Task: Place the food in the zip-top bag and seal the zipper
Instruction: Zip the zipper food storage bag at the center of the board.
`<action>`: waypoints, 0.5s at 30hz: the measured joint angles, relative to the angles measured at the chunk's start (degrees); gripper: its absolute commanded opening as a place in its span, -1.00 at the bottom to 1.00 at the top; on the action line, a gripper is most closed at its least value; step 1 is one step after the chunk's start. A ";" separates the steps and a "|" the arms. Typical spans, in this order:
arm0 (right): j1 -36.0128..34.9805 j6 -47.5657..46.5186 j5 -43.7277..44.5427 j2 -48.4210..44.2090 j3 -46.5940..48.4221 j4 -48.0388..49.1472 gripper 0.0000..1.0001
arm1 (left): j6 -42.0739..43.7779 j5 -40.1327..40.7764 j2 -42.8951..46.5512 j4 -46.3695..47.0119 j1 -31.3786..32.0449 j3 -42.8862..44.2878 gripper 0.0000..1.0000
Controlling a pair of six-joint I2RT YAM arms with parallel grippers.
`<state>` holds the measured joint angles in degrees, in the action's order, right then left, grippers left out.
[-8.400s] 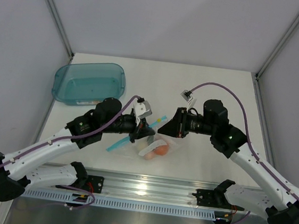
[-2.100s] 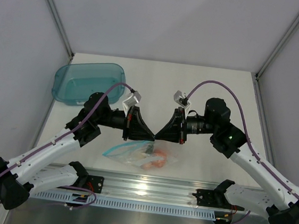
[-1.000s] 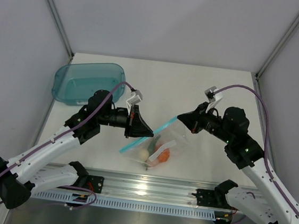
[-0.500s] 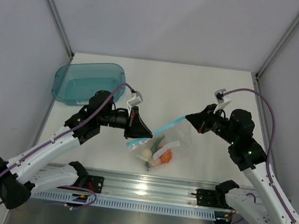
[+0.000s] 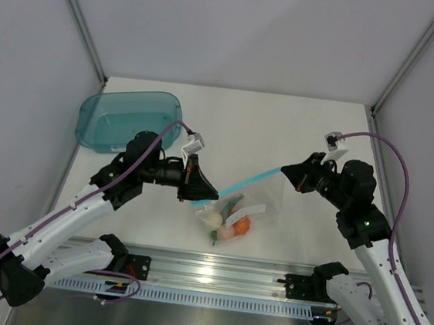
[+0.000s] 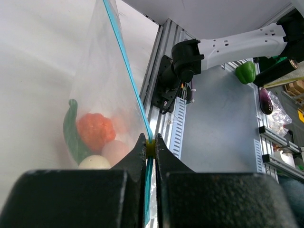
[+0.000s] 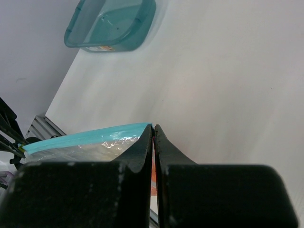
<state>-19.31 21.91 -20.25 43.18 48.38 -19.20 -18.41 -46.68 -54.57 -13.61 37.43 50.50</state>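
Above the table (image 5: pixel 298 124), left gripper (image 5: pixel 211 199) and right gripper (image 5: pixel 284 169) clamp tight on opposite zipper (image 5: pixel 247 183) ends; food (image 5: pixel 230 223) sits inside zip-top bag (image 5: pixel 264 198).

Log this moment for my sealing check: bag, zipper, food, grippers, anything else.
bag: zip-top bag stretched between both grippers
closure: zipper taut, pinched at both ends
contents: orange fruit, green vegetable, egg, all inside bag
left: left gripper shut on zipper
right: right gripper shut on zipper
elsewhere: teal tub back left, apart from bag
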 measured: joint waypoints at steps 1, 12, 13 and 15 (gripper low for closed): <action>0.44 0.15 0.02 -0.07 -0.11 -0.13 -1.00 | 0.07 0.00 0.09 -0.22 -0.09 0.00 -0.99; 4.20 0.46 2.36 -1.14 -1.22 -0.13 -1.00 | 0.52 -1.11 1.36 -3.80 -0.63 -0.02 -0.99; 4.39 0.55 1.01 -1.68 -1.77 0.63 -1.00 | 0.55 -1.36 1.38 -3.82 -0.68 0.00 -0.99; 4.81 0.83 -2.93 -2.86 -2.97 2.62 -0.76 | 0.61 -1.57 1.38 -3.98 -0.72 -0.02 -0.99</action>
<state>-14.50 22.74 -23.18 40.32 45.41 -16.58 -17.80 -48.25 -53.19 -17.58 36.71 50.48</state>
